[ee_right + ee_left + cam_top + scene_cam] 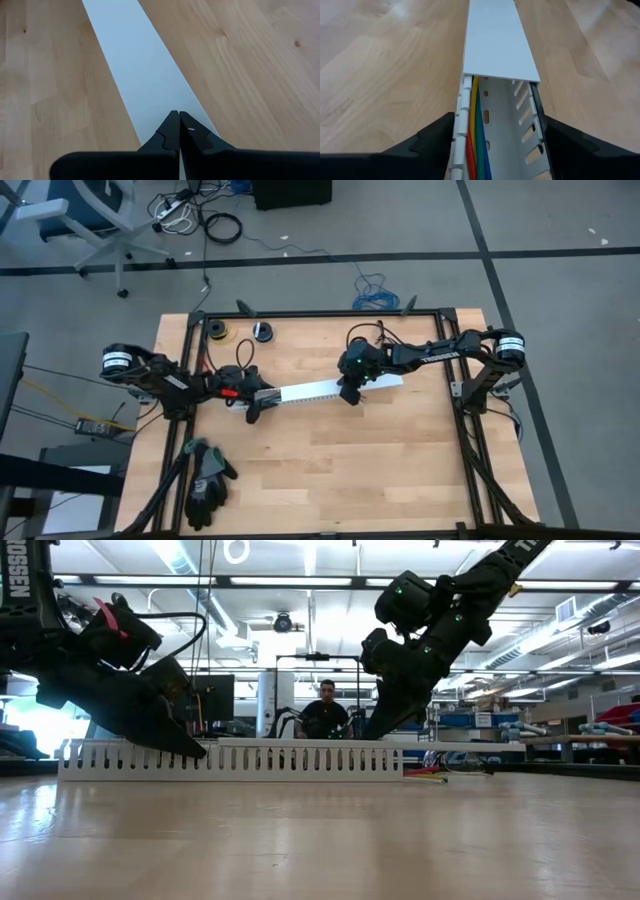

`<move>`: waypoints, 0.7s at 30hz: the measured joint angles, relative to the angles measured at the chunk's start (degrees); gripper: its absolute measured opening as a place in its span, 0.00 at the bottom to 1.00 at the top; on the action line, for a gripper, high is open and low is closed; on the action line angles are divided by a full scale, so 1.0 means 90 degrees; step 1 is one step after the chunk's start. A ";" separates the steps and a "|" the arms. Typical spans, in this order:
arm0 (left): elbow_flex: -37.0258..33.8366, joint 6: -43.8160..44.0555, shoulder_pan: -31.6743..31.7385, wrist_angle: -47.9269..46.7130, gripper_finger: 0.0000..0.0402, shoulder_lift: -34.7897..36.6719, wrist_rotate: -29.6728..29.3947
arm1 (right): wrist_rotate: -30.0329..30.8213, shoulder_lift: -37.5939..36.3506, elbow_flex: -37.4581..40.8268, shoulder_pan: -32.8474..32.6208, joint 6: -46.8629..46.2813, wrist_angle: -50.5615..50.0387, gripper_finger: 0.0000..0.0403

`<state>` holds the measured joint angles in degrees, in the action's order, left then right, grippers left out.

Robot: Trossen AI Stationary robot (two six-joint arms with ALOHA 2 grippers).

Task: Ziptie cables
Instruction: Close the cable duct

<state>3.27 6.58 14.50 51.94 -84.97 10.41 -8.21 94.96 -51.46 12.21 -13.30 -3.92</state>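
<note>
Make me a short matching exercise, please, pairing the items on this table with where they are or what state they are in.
Column one:
1. left tool
2. right tool
3. cables
4. black gloves

Column two:
A. lying inside the white slotted duct
B. shut, tips over the duct's flat white cover
C. lying at the table's near left corner
D. fingers on either side of the duct's open end

Pairs: 1-D, 2-B, 3-A, 4-C
</note>
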 joint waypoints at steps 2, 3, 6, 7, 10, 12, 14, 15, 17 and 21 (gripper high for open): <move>0.0018 0.0001 0.0000 -0.0008 0.64 0.0000 -0.0010 | -0.0005 -0.0002 0.0000 0.0000 0.0066 0.0013 0.00; 0.0037 0.0001 0.0000 -0.0012 0.62 -0.0005 -0.0011 | -0.0004 -0.0020 0.0001 0.0000 0.0108 0.0030 0.00; 0.0122 -0.0010 0.0000 -0.0056 0.58 -0.0019 -0.0006 | 0.0207 -0.0172 0.0005 -0.0026 0.0250 0.0210 0.00; 0.0147 -0.0016 0.0000 -0.0065 0.58 -0.0019 -0.0005 | 0.0275 -0.0267 0.0005 -0.0052 0.0318 0.0247 0.00; 0.0231 -0.0031 0.0000 -0.0089 0.58 -0.0024 -0.0002 | 0.0321 -0.0623 0.0005 -0.0066 0.0379 0.0101 0.00; 0.0284 -0.0095 0.0000 -0.0116 0.58 -0.0024 -0.0002 | 0.0319 -0.0899 0.0005 -0.0064 0.0375 -0.0355 0.00; 0.0346 -0.0212 0.0000 -0.0158 0.57 -0.0031 0.0001 | 0.0401 -0.1150 0.0002 -0.0018 0.0256 -0.0966 0.00; 0.0384 -0.0239 0.0000 -0.0195 0.57 -0.0032 -0.0003 | 0.0490 -0.1243 0.0000 0.0012 0.0154 -0.1298 0.00; 0.0469 -0.0359 0.0000 -0.0263 0.57 -0.0036 -0.0022 | 0.0599 -0.1334 0.0002 0.0064 -0.0054 -0.1913 0.00; 0.0697 -0.0553 0.0000 -0.0481 0.57 -0.0041 -0.0123 | 0.0554 -0.1143 0.0096 0.0087 -0.0388 -0.2214 0.00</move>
<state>9.54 1.61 14.50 47.62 -85.34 9.30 -3.23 84.67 -50.60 12.99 -16.79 -23.85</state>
